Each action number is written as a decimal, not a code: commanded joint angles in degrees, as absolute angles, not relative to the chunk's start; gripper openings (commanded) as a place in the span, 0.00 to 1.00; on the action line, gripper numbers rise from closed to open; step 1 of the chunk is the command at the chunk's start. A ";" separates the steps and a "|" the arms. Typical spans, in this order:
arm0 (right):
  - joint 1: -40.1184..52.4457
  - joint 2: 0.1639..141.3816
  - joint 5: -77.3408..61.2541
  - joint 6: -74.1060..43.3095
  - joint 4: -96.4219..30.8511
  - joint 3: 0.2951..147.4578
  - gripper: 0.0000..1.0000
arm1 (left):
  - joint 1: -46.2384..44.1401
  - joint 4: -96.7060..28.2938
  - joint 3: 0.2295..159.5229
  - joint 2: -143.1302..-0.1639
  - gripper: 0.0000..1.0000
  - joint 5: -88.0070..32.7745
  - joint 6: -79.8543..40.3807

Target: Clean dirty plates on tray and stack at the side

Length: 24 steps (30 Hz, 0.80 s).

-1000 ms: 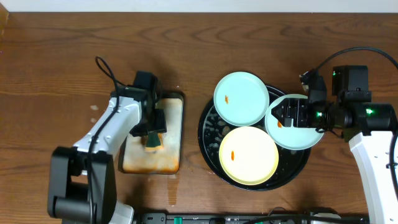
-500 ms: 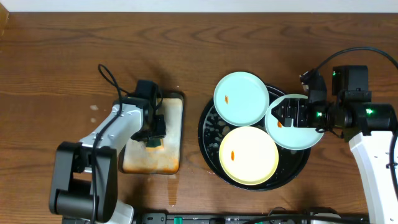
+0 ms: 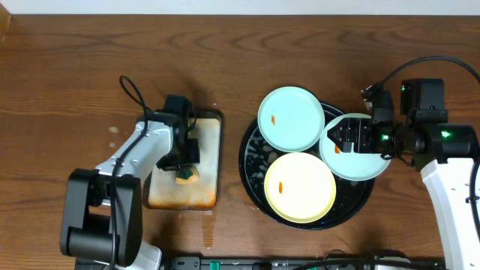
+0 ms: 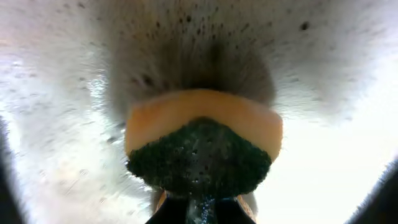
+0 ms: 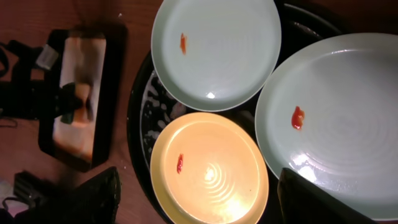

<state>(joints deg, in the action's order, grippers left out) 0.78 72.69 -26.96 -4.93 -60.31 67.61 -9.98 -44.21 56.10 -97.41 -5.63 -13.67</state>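
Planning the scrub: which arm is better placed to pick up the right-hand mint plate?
Right. The right hand is open over that mint plate; the left hand is shut on the sponge at the small metal tray, apart from the black tray.

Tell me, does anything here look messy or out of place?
Yes. All three plates carry an orange smear, the right mint plate overhangs the black tray's rim, and the small metal tray under the sponge is orange-stained.
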 commanded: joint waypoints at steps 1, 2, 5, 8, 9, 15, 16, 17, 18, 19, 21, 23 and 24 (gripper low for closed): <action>0.84 72.77 -26.76 -4.67 -60.05 68.55 0.79 | -10.11 -45.41 60.95 -95.02 0.07 -5.37 -13.85; 0.84 72.77 -26.79 -4.67 -60.03 68.55 0.79 | -10.11 -45.23 61.19 -94.59 0.07 -5.37 -13.85; 0.84 72.77 -26.76 -4.67 -60.03 68.55 0.79 | -10.11 -44.64 60.84 -94.54 0.07 -5.32 -13.82; 0.84 72.77 -26.74 -4.67 -60.03 68.55 0.79 | -10.11 -42.89 59.22 -94.91 0.08 -5.32 -13.82; 0.84 72.77 -26.65 -4.67 -60.03 68.55 0.79 | -10.11 -42.26 58.57 -95.20 0.07 -5.32 -13.82; 0.84 72.77 -25.26 -4.67 -60.03 68.55 0.79 | -10.11 -37.71 54.48 -97.30 0.07 -5.32 -13.82; 0.84 72.77 -25.28 -4.67 -60.03 68.55 0.79 | -10.11 -37.39 54.22 -97.82 0.07 -5.32 -13.82; 0.84 72.77 -25.26 -4.69 -60.03 68.55 0.79 | -10.11 -37.36 54.13 -98.32 0.07 -5.32 -13.82; 0.84 72.77 -25.28 -4.67 -60.03 68.55 0.79 | -10.11 -37.34 54.11 -98.74 0.07 -5.32 -13.82; 0.84 72.77 -25.28 -4.67 -60.03 68.55 0.79 | -10.11 -37.34 54.11 -99.04 0.07 -5.30 -13.80; 0.84 72.77 -25.28 -4.67 -60.03 68.55 0.79 | -10.11 -36.95 54.11 -99.37 0.07 -5.32 -13.78; 0.84 72.77 -25.30 -4.69 -60.05 68.55 0.79 | -10.11 -36.42 54.11 -99.72 0.08 -5.32 -13.78; 0.84 72.77 -25.30 -4.69 -60.05 68.55 0.79 | -10.11 -36.12 54.08 -99.98 0.08 -5.32 -13.76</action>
